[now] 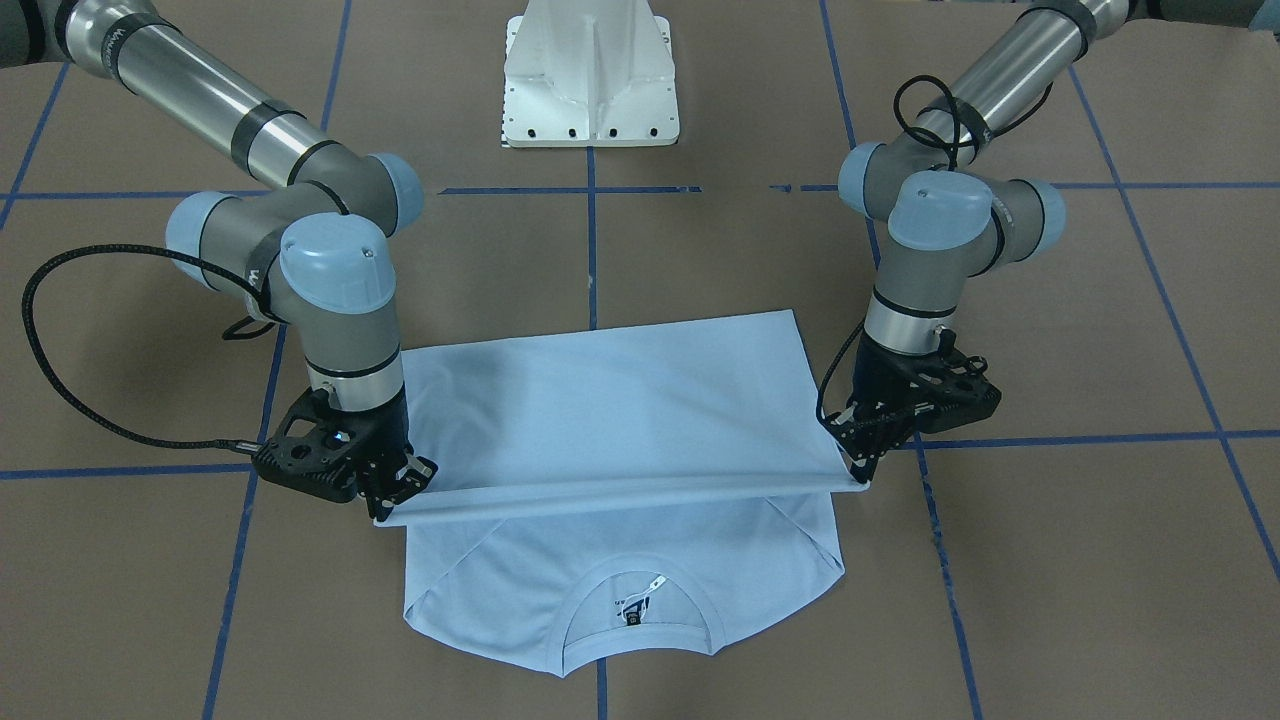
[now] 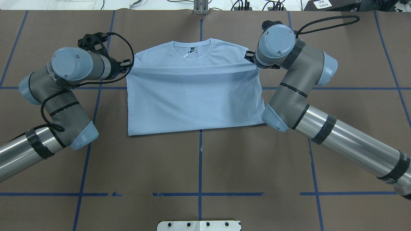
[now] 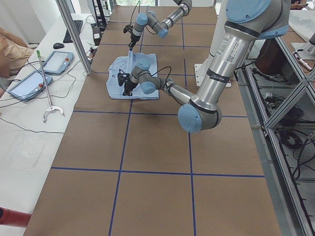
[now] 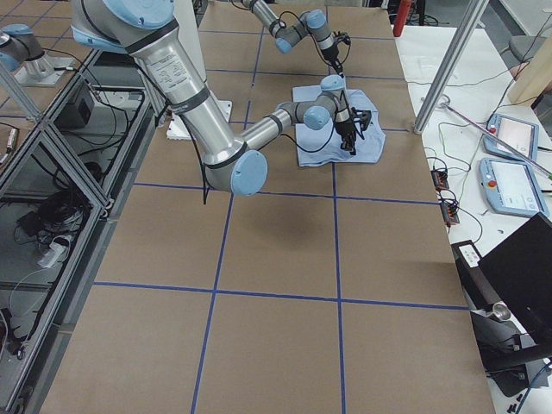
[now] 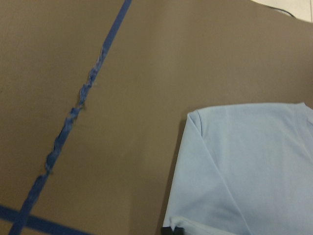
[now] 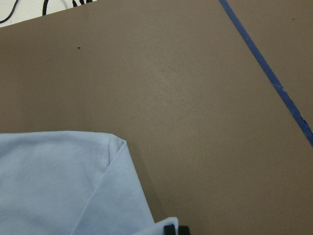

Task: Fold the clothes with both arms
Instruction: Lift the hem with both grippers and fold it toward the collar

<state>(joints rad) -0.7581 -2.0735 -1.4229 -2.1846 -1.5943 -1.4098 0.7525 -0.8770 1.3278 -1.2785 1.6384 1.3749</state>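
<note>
The light blue T-shirt (image 1: pixel 610 400) lies on the brown table with its sleeves folded in and its collar and neck label (image 1: pixel 635 603) toward the far side from the robot. Its lower part is doubled over toward the collar, and the hem is stretched taut as a raised edge (image 2: pixel 192 70) between both grippers. My left gripper (image 1: pixel 862 472) is shut on one hem corner, also seen in the overhead view (image 2: pixel 126 66). My right gripper (image 1: pixel 395 497) is shut on the other corner (image 2: pixel 252 61). Both wrist views show a folded shoulder corner (image 5: pixel 244 161) (image 6: pixel 63 181) lying below.
The white pedestal base (image 1: pixel 592 75) stands at the robot's side of the table. Blue tape lines (image 2: pixel 200 160) cross the brown table. Tablets (image 3: pixel 54 61), cables and a metal post (image 3: pixel 74 34) sit on the white bench beyond the collar.
</note>
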